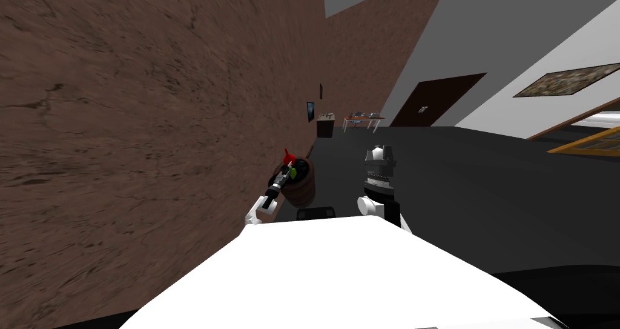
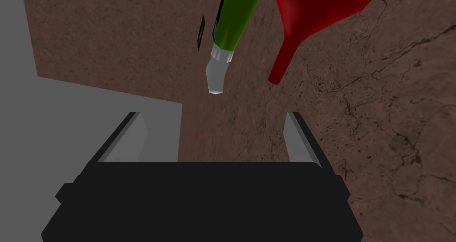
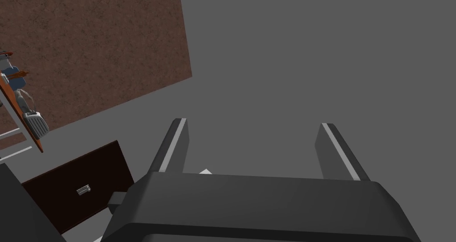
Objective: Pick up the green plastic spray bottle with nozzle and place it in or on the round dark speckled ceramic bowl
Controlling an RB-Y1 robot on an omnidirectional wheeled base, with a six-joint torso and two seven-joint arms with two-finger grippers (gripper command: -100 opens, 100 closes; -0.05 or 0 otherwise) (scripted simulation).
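Note:
The green spray bottle (image 2: pixel 234 16) with a pale grey nozzle (image 2: pixel 216 74) hangs in the left wrist view just beyond my open left gripper (image 2: pixel 213 119), apart from both fingers. A red funnel (image 2: pixel 311 16) is right beside it. In the head view the bottle is a small green patch (image 1: pixel 293 172) at the tip of my left gripper (image 1: pixel 283 175), with the funnel (image 1: pixel 288 157) behind it. Both sit at the rim of a round brown vessel with a dark inside (image 1: pixel 303 186) by the wall. My right gripper (image 1: pixel 379 156) is raised, and its wrist view shows it open and empty (image 3: pixel 254 128).
A brown mottled wall (image 1: pixel 151 113) runs close along my left. A dark floor (image 1: pixel 472 186) spreads to the right. Far off stand a small dark cabinet (image 1: pixel 325 126), a table with several items (image 1: pixel 362 120) and a dark door (image 1: pixel 436 101).

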